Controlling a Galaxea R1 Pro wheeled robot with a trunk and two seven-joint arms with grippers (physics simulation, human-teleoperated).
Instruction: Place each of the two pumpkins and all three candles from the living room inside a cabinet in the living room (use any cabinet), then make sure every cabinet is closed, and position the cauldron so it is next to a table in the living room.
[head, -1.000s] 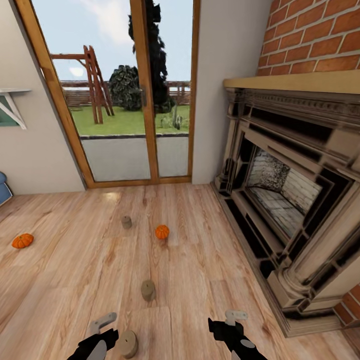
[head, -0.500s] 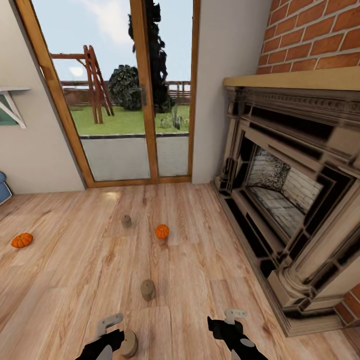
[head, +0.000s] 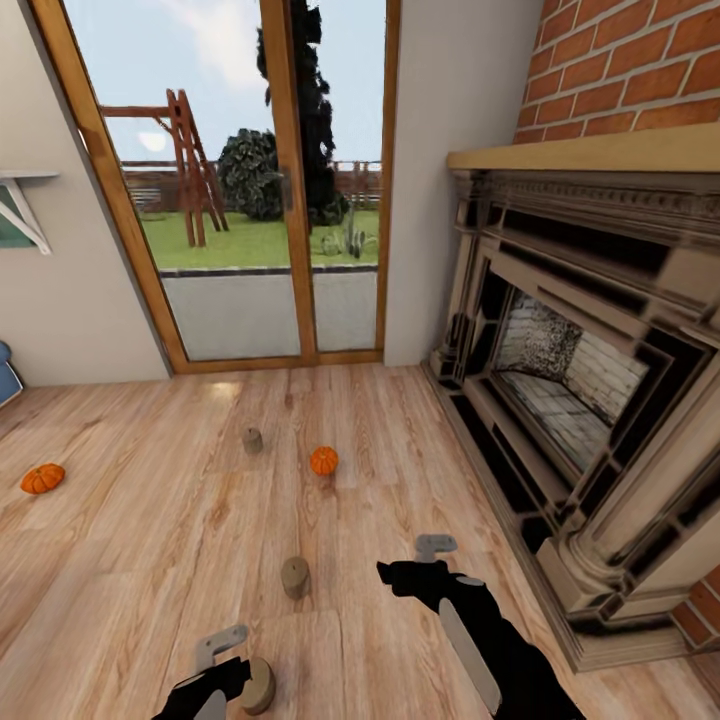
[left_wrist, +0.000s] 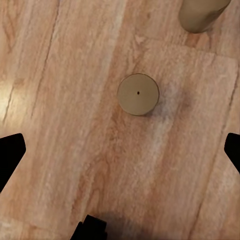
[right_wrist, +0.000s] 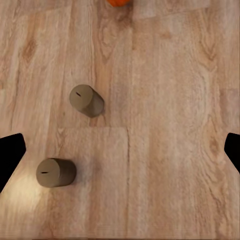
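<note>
Candles are stood loose on the floor: the nearest candle (left_wrist: 138, 94) is framed below the wide-spread left gripper (head: 222, 655). Tipping and rolling is risked if it is clipped by one finger. The right gripper (head: 425, 562) is also held wide, empty, near the second candle (head: 295, 577).

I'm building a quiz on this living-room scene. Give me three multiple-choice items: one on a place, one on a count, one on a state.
1. Where do the candles stand?
A. on the mantel
B. on the wood floor
C. in the fireplace

2. How many pumpkins show in the head view?
A. two
B. one
C. four

3. How is the left end effector?
A. shut on a candle
B. shut on a pumpkin
C. open above a candle

Answers:
1 B: the nearest candle and the others rest on the floor.
2 A: one pumpkin, another.
3 C: the left end effector has its fingers wide apart, the candle between them untouched.
</note>
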